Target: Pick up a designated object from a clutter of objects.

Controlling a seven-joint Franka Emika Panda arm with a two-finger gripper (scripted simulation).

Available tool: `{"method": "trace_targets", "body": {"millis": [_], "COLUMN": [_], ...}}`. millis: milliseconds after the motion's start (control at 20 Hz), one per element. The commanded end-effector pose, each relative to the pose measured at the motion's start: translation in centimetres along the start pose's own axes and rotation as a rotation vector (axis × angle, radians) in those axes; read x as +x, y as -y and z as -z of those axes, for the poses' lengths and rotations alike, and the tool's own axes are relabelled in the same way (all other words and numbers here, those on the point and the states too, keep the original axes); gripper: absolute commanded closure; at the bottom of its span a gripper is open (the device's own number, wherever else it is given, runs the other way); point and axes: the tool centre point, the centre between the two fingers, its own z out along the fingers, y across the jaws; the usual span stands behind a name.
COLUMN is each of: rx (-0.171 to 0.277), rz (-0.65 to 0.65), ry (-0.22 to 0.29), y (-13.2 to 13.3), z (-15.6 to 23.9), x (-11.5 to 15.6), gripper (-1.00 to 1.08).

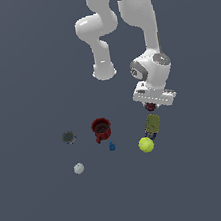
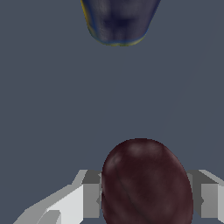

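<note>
Flat slate-grey desk [image 1: 43,214], matte, one even colour, running past every border of the exterior view, same plain grey filling the wrist view's background.

Pretty bare setup: just one flat, matte slate-grey floor [image 1: 43,214] filling both views edge to edge. Lighting is soft and even, with hardly any shadows showing anywhere.
</note>
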Motion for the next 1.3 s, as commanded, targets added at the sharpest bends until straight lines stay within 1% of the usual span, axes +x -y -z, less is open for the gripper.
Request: {"method": "trace_targets", "body": {"millis": [0, 250, 550, 1250], "rx": [0.001, 0.001, 0.002, 0.005], "rz": [-0.001, 0.000, 0.000, 0.001], "ry": [-0.001, 0.000, 0.001, 0.003], "y": [0.0, -0.3, -0.9, -2.7], "z": [0.4, 2.1, 5.5, 17.1], "x": [0.4, 1.8, 4.6, 14.2], "gripper": [1.08, 1.08, 1.08, 1.08]}}
